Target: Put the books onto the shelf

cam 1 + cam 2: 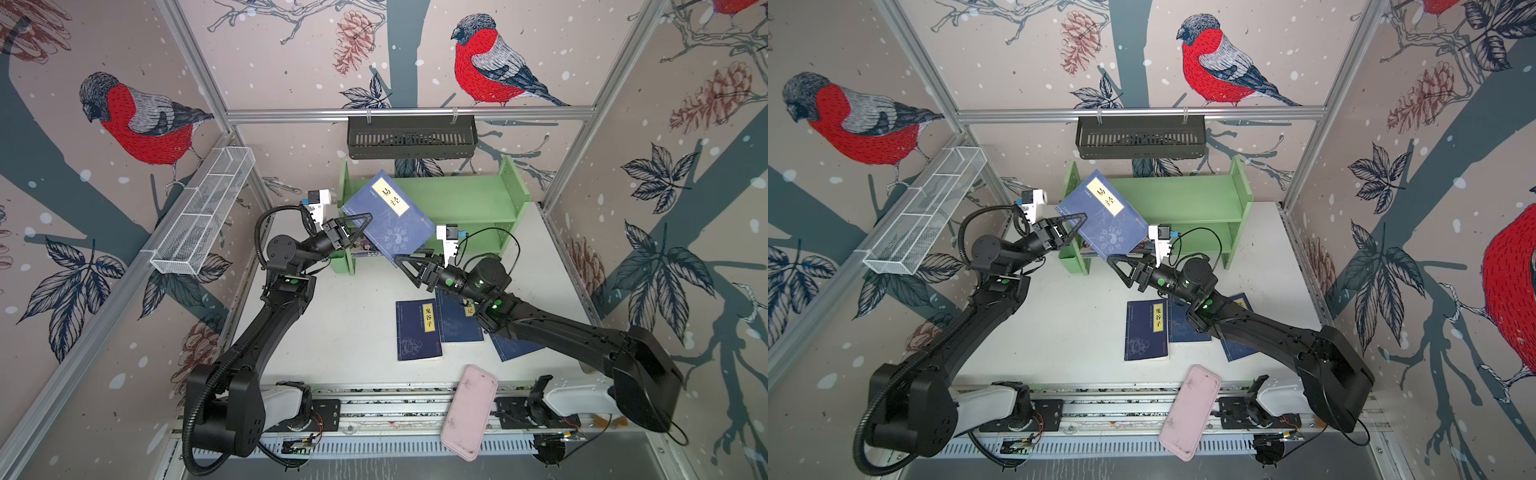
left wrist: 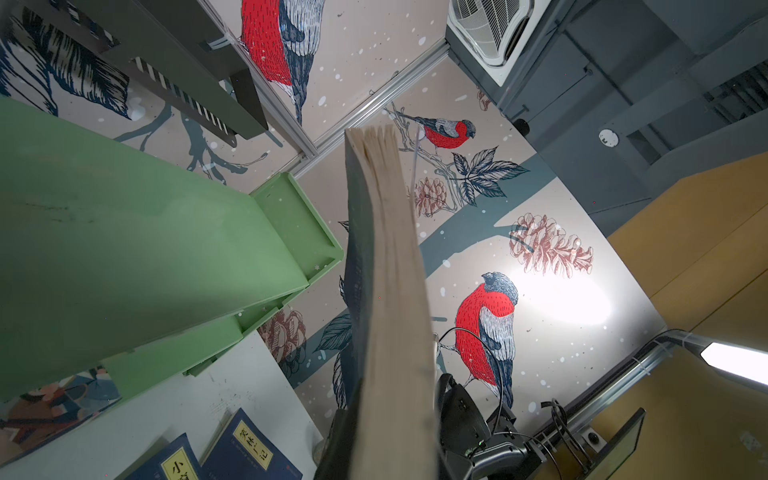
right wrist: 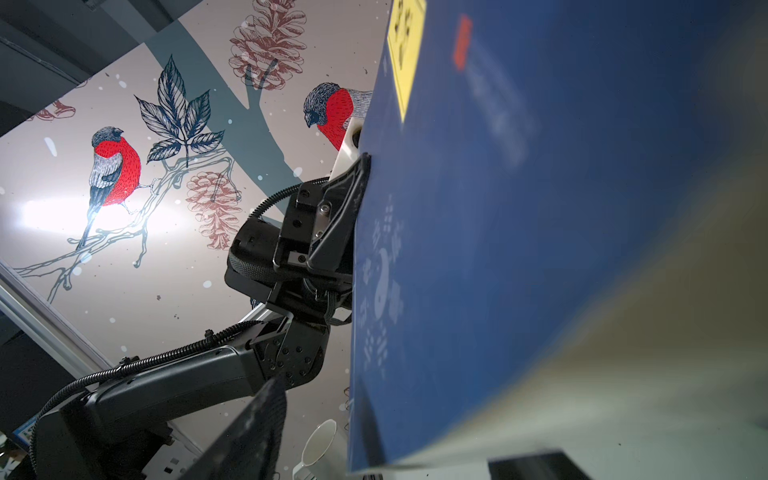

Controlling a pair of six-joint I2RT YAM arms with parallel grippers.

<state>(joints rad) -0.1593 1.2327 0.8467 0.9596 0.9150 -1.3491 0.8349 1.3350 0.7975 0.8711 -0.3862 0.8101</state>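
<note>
Three flat books (image 1: 419, 330) (two under right arm (image 1: 561, 332)), pink case (image 1: 469, 411) nearby.

There are four dark blue books with yellow labels: one raised book (image 1: 384, 218) and three lying flat, the left book (image 1: 417, 332), the middle book (image 1: 457, 328) and the right book (image 1: 513, 347). One cartoon book (image 2: 54, 403). One green shelf (image 1: 465, 195). One black basket (image 1: 411, 139). One white wire basket (image 1: 203, 212). One pink case (image 1: 469, 411). Two robot arms: the left arm (image 1: 249, 332) and the right arm (image 1: 561, 336).
</note>
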